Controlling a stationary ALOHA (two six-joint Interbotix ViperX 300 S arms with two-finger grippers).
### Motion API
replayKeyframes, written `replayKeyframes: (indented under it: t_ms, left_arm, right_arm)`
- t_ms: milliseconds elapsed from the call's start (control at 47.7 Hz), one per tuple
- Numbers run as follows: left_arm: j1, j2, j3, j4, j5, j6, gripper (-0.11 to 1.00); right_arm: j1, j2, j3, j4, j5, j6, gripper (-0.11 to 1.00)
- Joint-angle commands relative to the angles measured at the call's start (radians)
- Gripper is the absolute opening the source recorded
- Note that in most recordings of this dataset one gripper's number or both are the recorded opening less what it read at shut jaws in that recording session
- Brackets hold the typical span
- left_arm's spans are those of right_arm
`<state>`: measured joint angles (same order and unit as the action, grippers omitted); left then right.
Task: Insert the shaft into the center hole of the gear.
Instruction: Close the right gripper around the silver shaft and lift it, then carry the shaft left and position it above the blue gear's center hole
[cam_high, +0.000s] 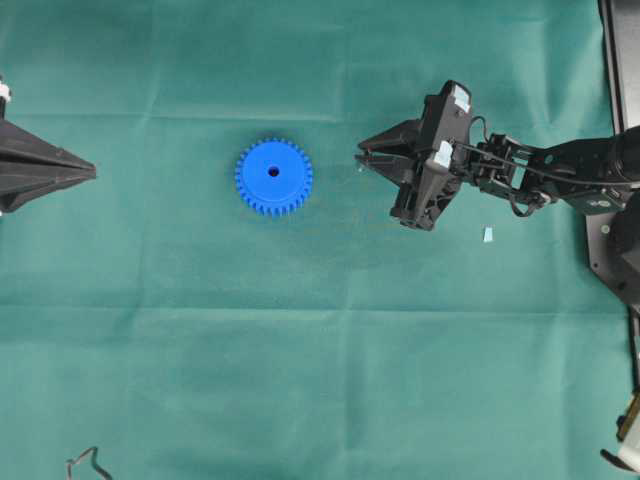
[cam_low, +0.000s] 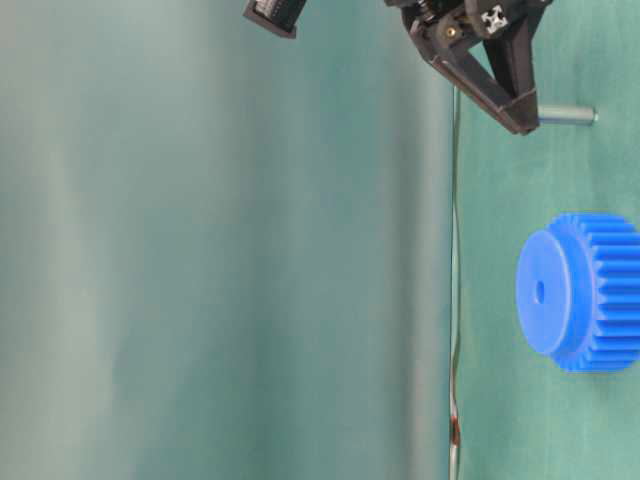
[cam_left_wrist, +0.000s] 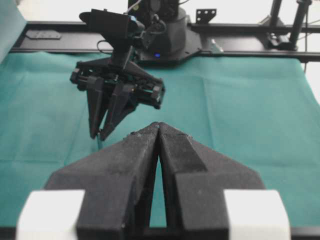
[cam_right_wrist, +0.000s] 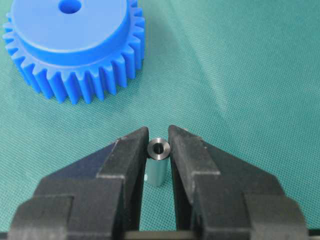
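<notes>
The blue gear (cam_high: 273, 176) lies flat on the green cloth, its center hole (cam_high: 273, 172) facing up; it also fills the top left of the right wrist view as the gear (cam_right_wrist: 70, 45). To its right, my right gripper (cam_high: 360, 157) points mostly sideways, toward the gear. Its jaws press both sides of the shaft (cam_right_wrist: 159, 162), a short silver pin standing upright. From table level the shaft (cam_low: 567, 116) sticks out past the fingertips. My left gripper (cam_left_wrist: 159, 125) is shut and empty at the far left (cam_high: 92, 173).
A small pale blue chip (cam_high: 488, 234) lies on the cloth below the right arm. A black frame (cam_high: 620, 60) runs along the right edge. A loose cable (cam_high: 88, 462) shows at the bottom left corner.
</notes>
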<state>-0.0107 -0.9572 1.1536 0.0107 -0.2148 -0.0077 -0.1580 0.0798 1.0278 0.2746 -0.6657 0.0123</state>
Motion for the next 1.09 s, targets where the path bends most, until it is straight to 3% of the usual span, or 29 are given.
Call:
replayKeyframes:
  t_ms: [0, 503, 796, 1069]
  left_arm:
    - [0.003, 0.006, -0.017, 0.003, -0.005, 0.002, 0.00]
    - [0.003, 0.005, -0.017, 0.003, -0.002, 0.002, 0.00]
    - [0.003, 0.006, -0.017, 0.003, -0.002, 0.003, 0.00]
    - [0.003, 0.006, -0.017, 0.003, -0.002, 0.005, 0.00]
  right_arm:
    - [0.002, -0.040, -0.012, 0.000, 0.005, -0.003, 0.18]
    - [-0.002, -0.302, -0.049, -0.002, 0.262, -0.044, 0.18]
    - [-0.002, -0.272, -0.104, -0.002, 0.307, -0.044, 0.18]
    - [0.011, -0.160, -0.247, -0.012, 0.362, -0.048, 0.18]
